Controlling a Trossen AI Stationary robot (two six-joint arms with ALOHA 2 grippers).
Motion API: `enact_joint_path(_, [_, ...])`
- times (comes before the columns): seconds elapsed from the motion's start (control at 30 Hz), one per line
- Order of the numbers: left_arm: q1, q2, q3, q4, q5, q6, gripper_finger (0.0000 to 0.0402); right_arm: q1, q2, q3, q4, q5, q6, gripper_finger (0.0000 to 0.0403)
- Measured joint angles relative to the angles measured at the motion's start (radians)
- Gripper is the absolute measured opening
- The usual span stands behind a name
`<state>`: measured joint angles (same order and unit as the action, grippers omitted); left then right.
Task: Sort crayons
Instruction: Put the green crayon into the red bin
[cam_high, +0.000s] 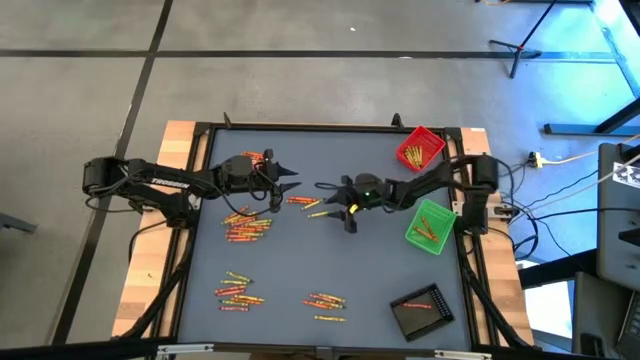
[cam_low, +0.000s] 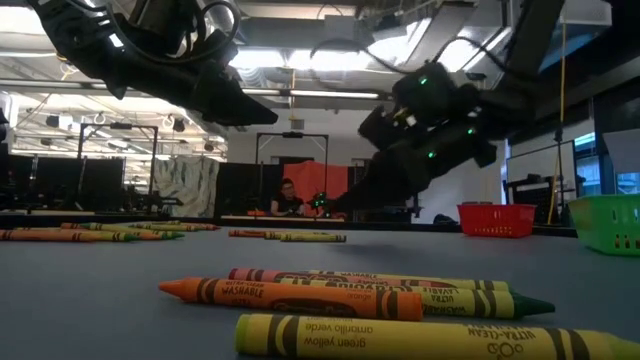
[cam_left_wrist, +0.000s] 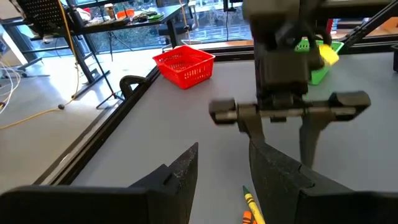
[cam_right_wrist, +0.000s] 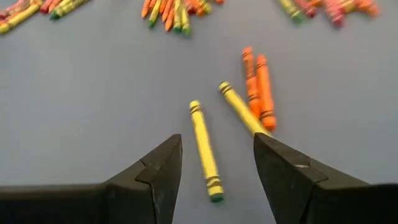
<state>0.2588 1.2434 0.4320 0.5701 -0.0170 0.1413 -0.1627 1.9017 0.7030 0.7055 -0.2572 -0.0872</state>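
Counts of arms, trays and crayons on the worktop (cam_high: 330, 260).

Two robot arms. Three square trays: one red tray (cam_high: 420, 148), one green tray (cam_high: 432, 225), one black tray (cam_high: 421, 309). Loose crayons (cam_high: 248, 226) lie in about five clusters, too many and too small to count exactly. The right wrist view shows four close up: two yellow crayons (cam_right_wrist: 206, 150) and two orange crayons (cam_right_wrist: 257, 87).

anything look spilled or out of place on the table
Nothing damaged. Thin wax crayons lie loose in scattered heaps across the grey table, not in trays; the green square plastic tray sits askew to the table edge.
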Motion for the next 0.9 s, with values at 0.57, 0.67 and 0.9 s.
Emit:
enact_joint_path(0.57, [0.0, 0.0, 0.0, -0.001, 0.0, 0.0, 0.0127, 0.0, 0.125, 0.058, 0.005, -0.05, -0.077, 0.0162])
enact_joint_path(0.67, [0.0, 0.0, 0.0, 0.0, 0.0, 0.0, 0.0127, 0.0, 0.125, 0.059, 0.004, -0.049, -0.093, 0.0119])
enact_joint_path(0.9, [0.0, 0.0, 0.0, -0.001, 0.0, 0.0, 0.0127, 0.001, 0.125, 0.059, -0.003, -0.024, -0.125, 0.0026])
